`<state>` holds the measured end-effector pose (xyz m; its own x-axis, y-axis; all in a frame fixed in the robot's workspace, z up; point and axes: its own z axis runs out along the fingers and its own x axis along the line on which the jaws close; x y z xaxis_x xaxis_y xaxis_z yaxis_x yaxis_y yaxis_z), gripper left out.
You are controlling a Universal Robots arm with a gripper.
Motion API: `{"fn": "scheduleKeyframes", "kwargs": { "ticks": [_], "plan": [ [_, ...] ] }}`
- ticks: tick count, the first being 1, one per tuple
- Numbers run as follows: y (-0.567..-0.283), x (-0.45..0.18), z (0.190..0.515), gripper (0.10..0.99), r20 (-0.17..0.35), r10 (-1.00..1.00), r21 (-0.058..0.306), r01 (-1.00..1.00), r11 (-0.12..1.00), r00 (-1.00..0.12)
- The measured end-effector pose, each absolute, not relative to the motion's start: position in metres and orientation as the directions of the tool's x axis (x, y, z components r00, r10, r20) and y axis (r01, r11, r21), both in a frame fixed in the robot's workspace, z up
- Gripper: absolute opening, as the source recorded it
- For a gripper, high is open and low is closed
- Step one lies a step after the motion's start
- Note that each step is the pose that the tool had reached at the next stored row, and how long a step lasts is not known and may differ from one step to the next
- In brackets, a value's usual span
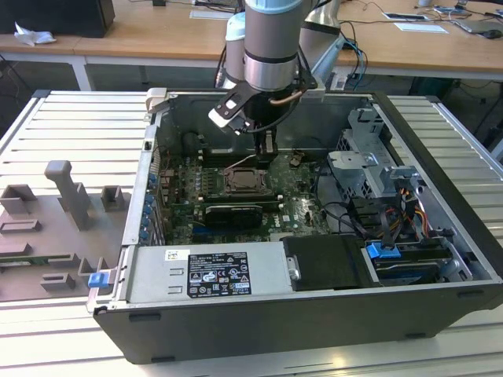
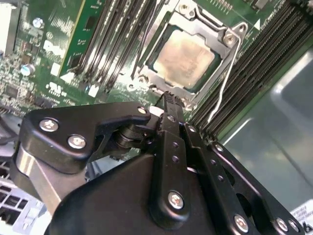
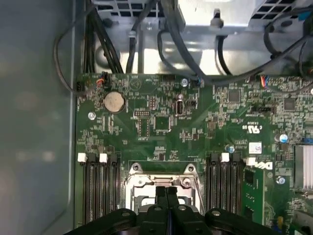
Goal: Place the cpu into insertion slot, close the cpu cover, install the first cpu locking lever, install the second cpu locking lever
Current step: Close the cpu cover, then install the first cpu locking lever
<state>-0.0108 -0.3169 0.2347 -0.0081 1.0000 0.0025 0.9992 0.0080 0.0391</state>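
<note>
One arm (image 1: 271, 47) with one gripper (image 1: 266, 153). One open case (image 1: 440, 157) holding one green board (image 3: 146, 127) and one labelled power supply (image 1: 212, 275). On the board there is one cpu (image 2: 185, 58), one cover (image 2: 171, 83), two wire levers (image 2: 226, 78) (one along each side of the cpu) and one coin cell (image 3: 114, 102). Two banks of memory slots (image 3: 100, 186) flank the cpu, with four white latches (image 3: 81, 157) counted in the first wrist view. The exterior view shows two blue clips (image 1: 383, 251).

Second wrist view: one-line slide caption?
Gripper beside the insertion slot, cpu seated inside, cpu cover lying over its edges.
</note>
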Motion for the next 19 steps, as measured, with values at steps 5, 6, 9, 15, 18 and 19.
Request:
{"fn": "scheduleKeyframes", "kwargs": {
  "ticks": [5,6,9,15,18,19],
  "plan": [
    [-0.317,-0.022,0.233,0.106,0.002,1.000,0.039,0.999,0.008,-0.008],
    [-0.317,-0.025,0.233,0.106,0.002,1.000,0.039,0.999,0.008,-0.008],
    [-0.317,-0.026,0.233,0.106,0.003,1.000,0.039,0.999,0.008,-0.008],
    [-0.317,-0.029,0.233,0.106,0.003,1.000,0.039,0.999,0.008,-0.008],
    [-0.317,-0.029,0.233,0.106,0.003,1.000,0.039,0.999,0.008,-0.008],
    [-0.317,-0.029,0.233,0.106,0.003,1.000,0.039,0.999,0.008,-0.008]
  ]
}}
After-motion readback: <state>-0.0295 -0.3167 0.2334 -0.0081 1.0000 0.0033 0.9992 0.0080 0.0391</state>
